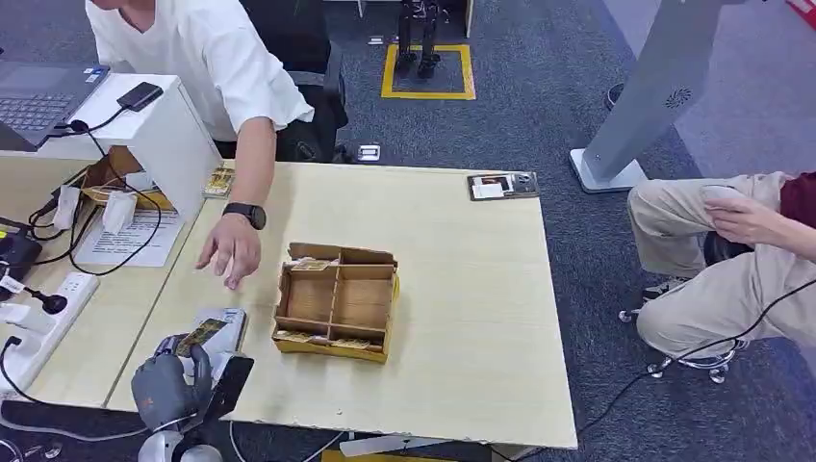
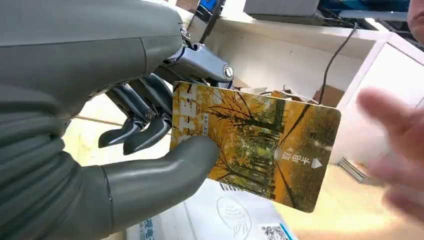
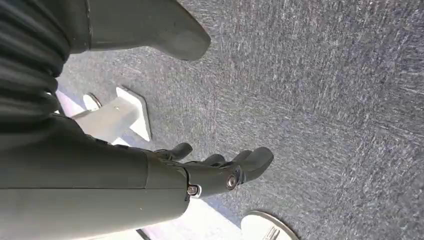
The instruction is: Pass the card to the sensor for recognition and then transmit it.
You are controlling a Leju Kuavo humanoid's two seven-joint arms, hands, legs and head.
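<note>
Left hand (image 2: 150, 145) pinches glossy rectangular card (image 2: 260, 150) (autumn-tree print).

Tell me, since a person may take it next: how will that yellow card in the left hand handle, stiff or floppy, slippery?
The card juts well past the left hand without drooping, so it is probably stiff and light. Its printed face looks glossy, so likely slick. The thumb and fingers pinch just one end, so a tug could slide it free.

Even bright indoor light; person's hand (image 2: 395, 150) blurred in left wrist view
</note>
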